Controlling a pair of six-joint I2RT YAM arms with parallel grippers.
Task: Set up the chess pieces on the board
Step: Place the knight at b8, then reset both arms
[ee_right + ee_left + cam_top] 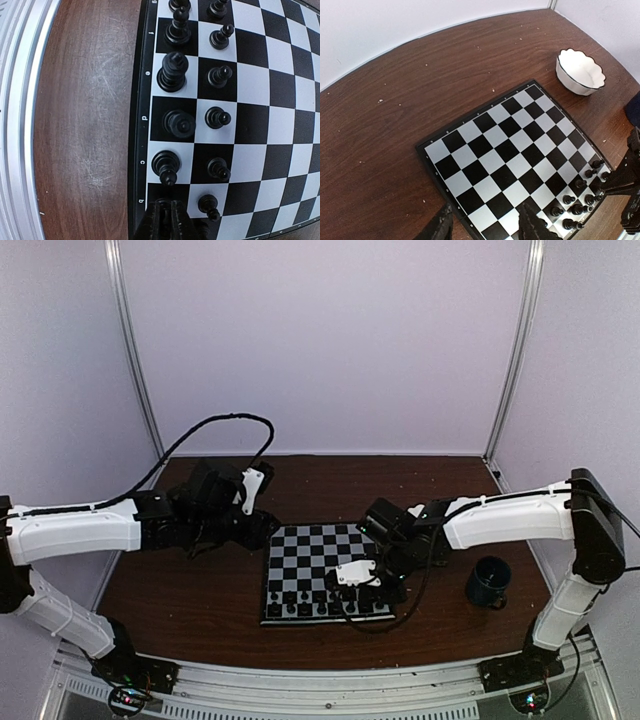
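– So, where is there open room?
– Most of the board (490, 150) is bare squares. The chess pieces (200, 100) stand in two rows along its near edge, just inside the dark rim. Bare table (200, 590) lies left of the board. The mug (488, 582) stands to its right, and the white bowl (580, 71) sits off one corner.
– And the arms?
– The right gripper (165, 215) reaches down over the piece rows at the rim, fingertips nearly closed around the top of a black piece. The left gripper (487, 215) hovers by the board's left side, tilted toward it, jaws apart and empty.
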